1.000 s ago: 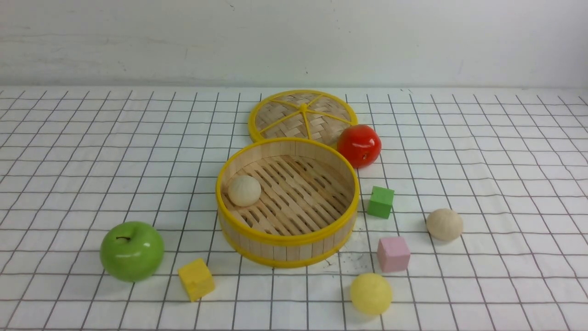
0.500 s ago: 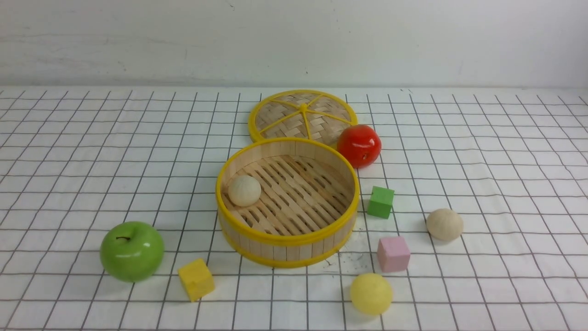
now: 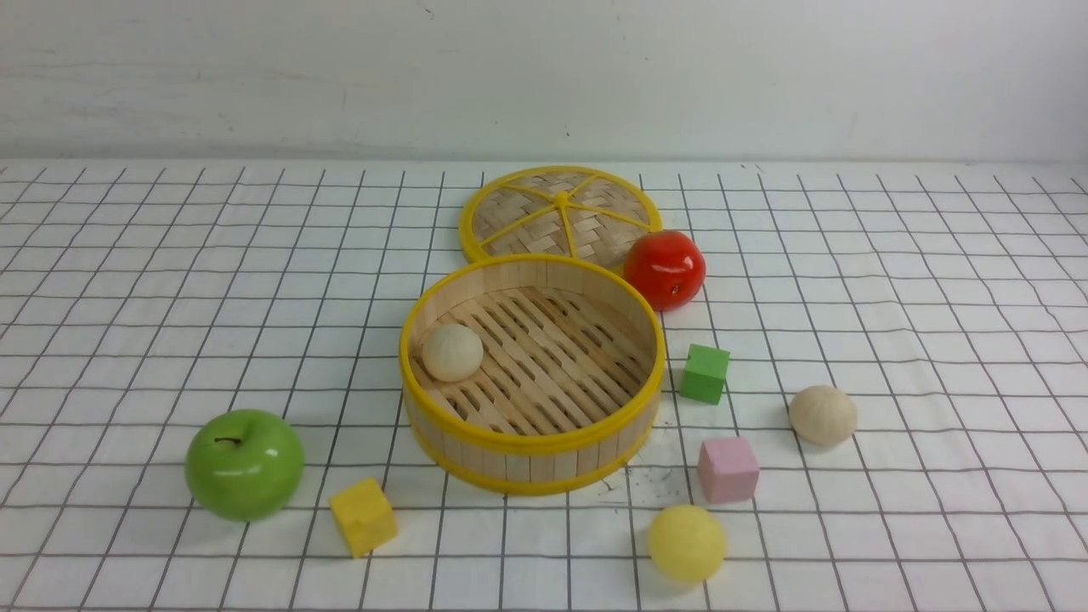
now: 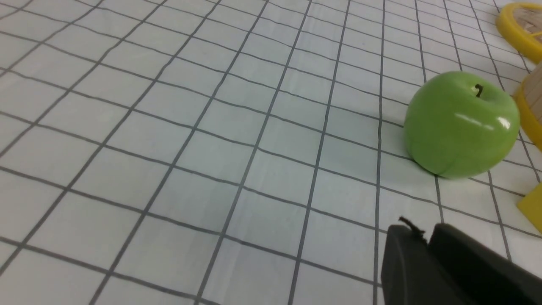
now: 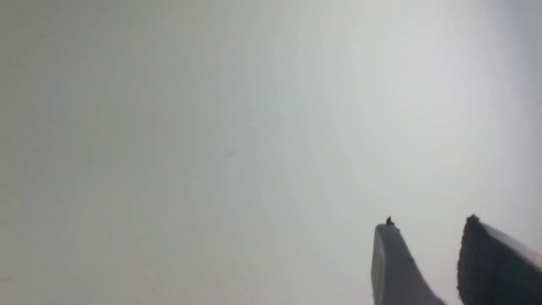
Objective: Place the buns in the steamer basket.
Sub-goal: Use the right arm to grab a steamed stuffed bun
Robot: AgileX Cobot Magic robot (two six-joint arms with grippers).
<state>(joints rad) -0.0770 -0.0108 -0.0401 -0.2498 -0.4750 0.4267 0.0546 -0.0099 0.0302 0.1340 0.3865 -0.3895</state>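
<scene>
The steamer basket stands in the middle of the table. One cream-beige bun lies inside it at its left side. A second cream-beige bun lies on the cloth to the right of the basket. The pale yellow bun lies near the front edge, right of centre. Neither gripper shows in the front view. My left gripper is shut and empty, low over the cloth near the green apple. My right gripper is open and empty, facing a blank pale surface.
The woven lid lies behind the basket, a red apple beside it. The green apple and a yellow cube are front left. A green cube and a pink cube lie between basket and buns.
</scene>
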